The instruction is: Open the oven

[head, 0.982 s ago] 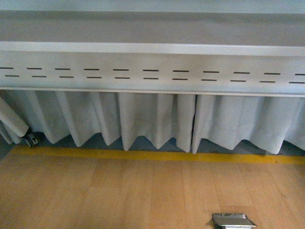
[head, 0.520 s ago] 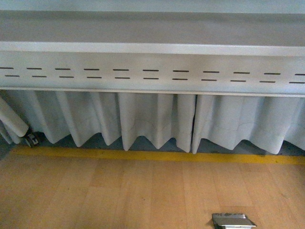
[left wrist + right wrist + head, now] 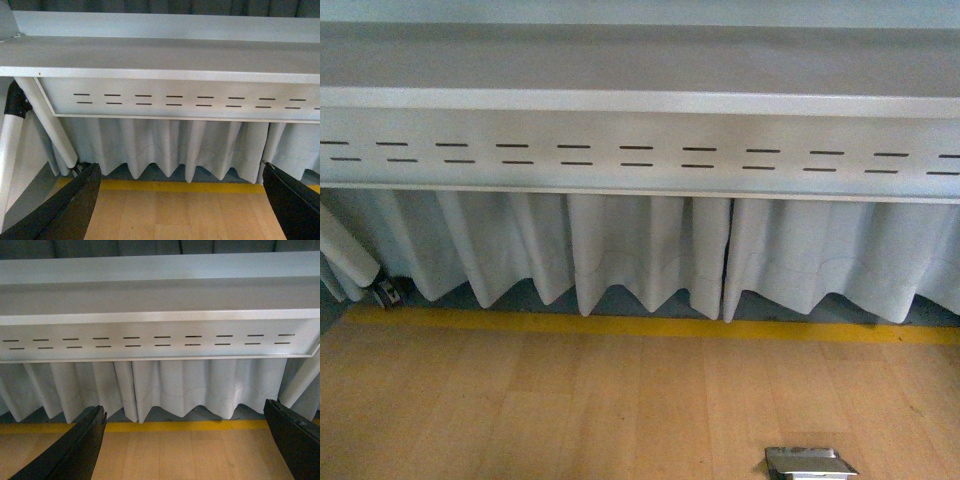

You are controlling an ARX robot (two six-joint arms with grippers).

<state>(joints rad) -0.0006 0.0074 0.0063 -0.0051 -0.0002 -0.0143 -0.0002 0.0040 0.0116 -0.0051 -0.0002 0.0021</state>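
Observation:
The oven is out of view in all three views. My left gripper (image 3: 182,210) is open, its two black fingers (image 3: 70,210) wide apart with only wooden floor between them. My right gripper (image 3: 185,450) is open too, with its dark fingers (image 3: 75,450) at the picture's lower corners and nothing held. Neither arm shows in the front view.
A grey metal table frame (image 3: 640,150) with rows of slots spans the front view, white pleated cloth (image 3: 640,250) hanging below it. A yellow stripe (image 3: 640,326) crosses the wooden floor (image 3: 570,400). A small metal floor plate (image 3: 808,463) lies at the lower right. A slanted table leg (image 3: 47,120) stands nearby.

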